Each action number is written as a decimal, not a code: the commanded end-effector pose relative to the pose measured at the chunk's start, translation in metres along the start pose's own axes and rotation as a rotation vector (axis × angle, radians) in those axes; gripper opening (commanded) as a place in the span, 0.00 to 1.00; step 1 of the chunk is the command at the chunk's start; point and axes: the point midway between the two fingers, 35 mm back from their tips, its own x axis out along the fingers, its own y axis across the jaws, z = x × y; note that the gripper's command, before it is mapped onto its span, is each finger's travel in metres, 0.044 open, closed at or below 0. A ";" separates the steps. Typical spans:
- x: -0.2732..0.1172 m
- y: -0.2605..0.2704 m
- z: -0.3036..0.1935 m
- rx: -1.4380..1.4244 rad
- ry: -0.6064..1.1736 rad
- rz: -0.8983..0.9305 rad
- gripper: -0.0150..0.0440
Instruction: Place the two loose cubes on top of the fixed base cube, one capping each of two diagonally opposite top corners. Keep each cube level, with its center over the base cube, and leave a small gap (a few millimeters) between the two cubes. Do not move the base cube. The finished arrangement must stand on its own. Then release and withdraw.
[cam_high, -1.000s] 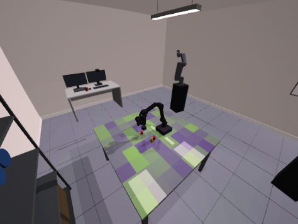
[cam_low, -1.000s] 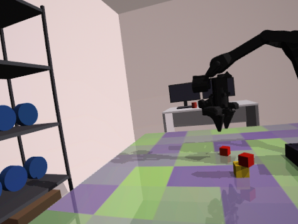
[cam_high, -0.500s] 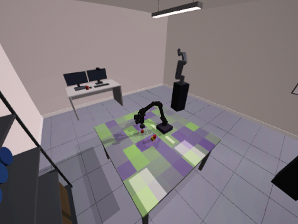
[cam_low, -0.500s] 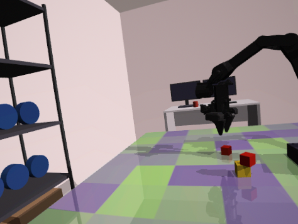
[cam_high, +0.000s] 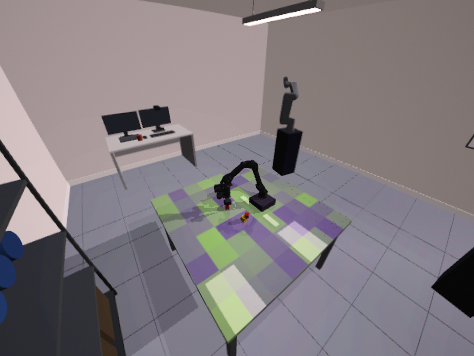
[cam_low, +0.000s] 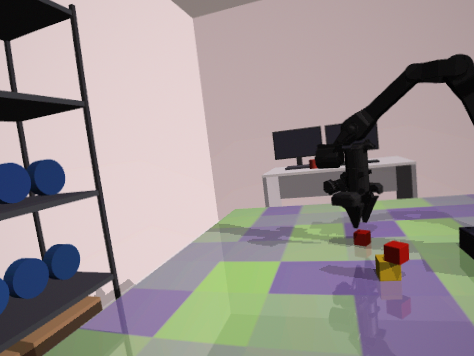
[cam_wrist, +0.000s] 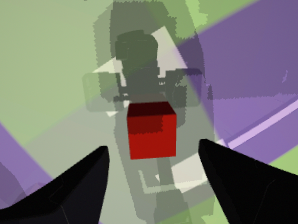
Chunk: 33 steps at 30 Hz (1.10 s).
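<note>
Gripper (cam_high: 227, 202) (cam_low: 361, 225) (cam_wrist: 154, 149) open and empty above the loose red cube (cam_high: 227, 207) (cam_low: 362, 237) (cam_wrist: 152, 136), at eleven o'clock from the yellow base cube (cam_high: 244, 219) (cam_low: 389, 270) in the exterior view; if you descend off-centre, a fingertip may knock it askew.

A red cube (cam_high: 246, 214) sits on a yellow cube (cam_high: 244, 219).

The bench (cam_high: 215, 240) (cam_low: 240, 305) (cam_wrist: 45, 55) wears a patchwork of squares in lime green, muted green, violet and greyish tones, with whitish patches among them. Two loose cubes are plain red, one (cam_high: 227, 207) (cam_low: 362, 238) (cam_wrist: 152, 136) beneath the black jaws (cam_low: 362, 224) and one (cam_high: 246, 214) (cam_low: 396, 252) on the plain yellow base cube (cam_high: 244, 219) (cam_low: 388, 269). The arm (cam_high: 246, 165) (cam_low: 392, 94) is black, the cylinders (cam_high: 11, 245) (cam_low: 46, 177) on the dark shelf rack (cam_high: 90, 257) (cam_low: 86, 145) deep blue, and the walls (cam_high: 165, 65) (cam_low: 145, 110) pale pink.
</note>
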 end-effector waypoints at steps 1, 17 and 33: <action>0.008 0.000 -0.002 -0.004 0.010 -0.003 0.70; 0.034 -0.001 -0.002 -0.004 0.010 -0.003 0.70; 0.025 0.000 0.000 -0.004 0.010 -0.003 0.43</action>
